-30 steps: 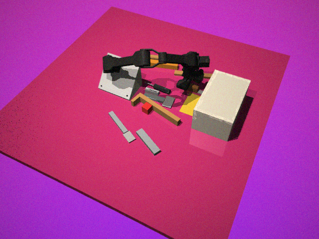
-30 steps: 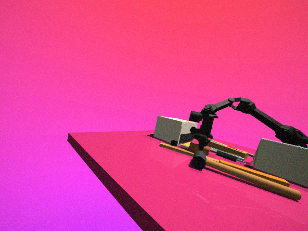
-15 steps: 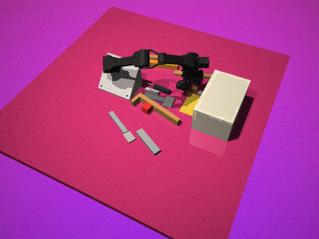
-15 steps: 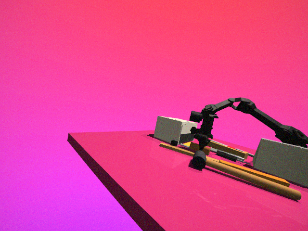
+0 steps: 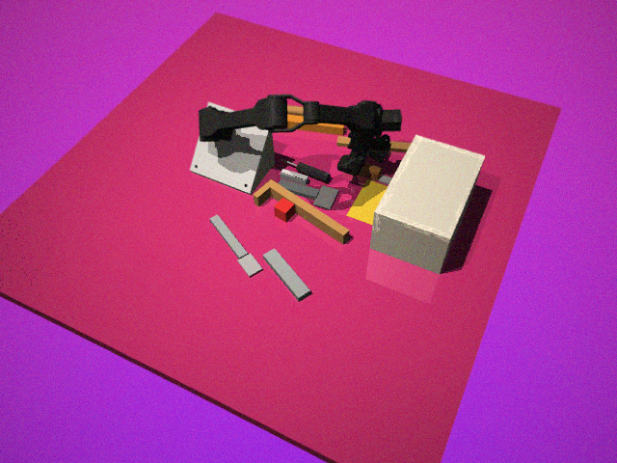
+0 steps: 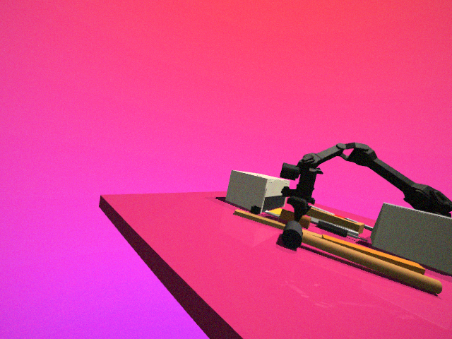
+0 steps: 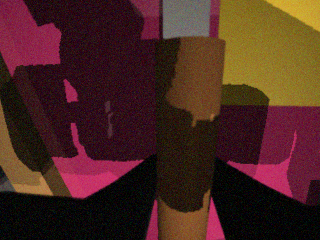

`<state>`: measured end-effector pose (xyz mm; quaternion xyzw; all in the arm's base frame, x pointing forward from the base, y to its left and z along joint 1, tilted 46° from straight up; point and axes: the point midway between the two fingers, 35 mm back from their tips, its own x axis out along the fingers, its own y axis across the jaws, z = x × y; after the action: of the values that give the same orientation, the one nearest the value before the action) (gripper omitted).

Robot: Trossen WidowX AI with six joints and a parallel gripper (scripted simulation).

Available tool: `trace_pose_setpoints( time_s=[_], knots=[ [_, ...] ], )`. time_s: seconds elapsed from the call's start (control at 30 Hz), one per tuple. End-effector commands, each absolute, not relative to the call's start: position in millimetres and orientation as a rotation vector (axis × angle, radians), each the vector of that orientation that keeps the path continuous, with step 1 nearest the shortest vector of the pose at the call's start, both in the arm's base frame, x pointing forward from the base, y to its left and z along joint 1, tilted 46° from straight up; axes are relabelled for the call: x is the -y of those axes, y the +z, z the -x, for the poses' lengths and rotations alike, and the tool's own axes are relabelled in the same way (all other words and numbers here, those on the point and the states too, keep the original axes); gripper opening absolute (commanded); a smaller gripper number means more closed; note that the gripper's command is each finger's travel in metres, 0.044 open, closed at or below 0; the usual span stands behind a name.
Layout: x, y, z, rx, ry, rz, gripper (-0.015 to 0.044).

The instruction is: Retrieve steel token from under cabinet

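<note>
The pale box-shaped cabinet (image 5: 428,186) (image 6: 245,189) stands at the right in the top view. The yellow marked area (image 5: 367,202) (image 7: 290,55) lies at its front, partly in shadow. My gripper (image 5: 364,167) (image 6: 299,215) (image 7: 182,161) is shut on a brown wooden handle (image 5: 374,172) (image 7: 197,90), low over the table beside the marked area. A flat grey blade (image 5: 385,178) (image 7: 186,19) extends from the handle toward the cabinet. Its far end is out of sight. The steel token cannot be made out in any view.
A black-handled tool (image 5: 312,171), a grey flat-ended tool (image 5: 326,197), an L-shaped wooden bar (image 5: 318,217) and a red cube (image 5: 284,209) lie nearby. Two grey pieces lie farther out. A wooden rod (image 6: 372,259) and an orange bar (image 6: 379,253) lie on the other side.
</note>
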<state>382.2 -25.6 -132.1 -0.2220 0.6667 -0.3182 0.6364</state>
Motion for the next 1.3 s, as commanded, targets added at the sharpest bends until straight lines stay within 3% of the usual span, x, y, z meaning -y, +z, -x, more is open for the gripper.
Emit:
trace_pose_setpoints(
  time_s=[0.0,1.27],
  knots=[
    [25.7,-132.2,-376.3,-1.522,-0.733,0.508,0.0],
    [19.2,-134.5,-339.5,-1.524,-0.732,0.509,0.0]
  ],
)
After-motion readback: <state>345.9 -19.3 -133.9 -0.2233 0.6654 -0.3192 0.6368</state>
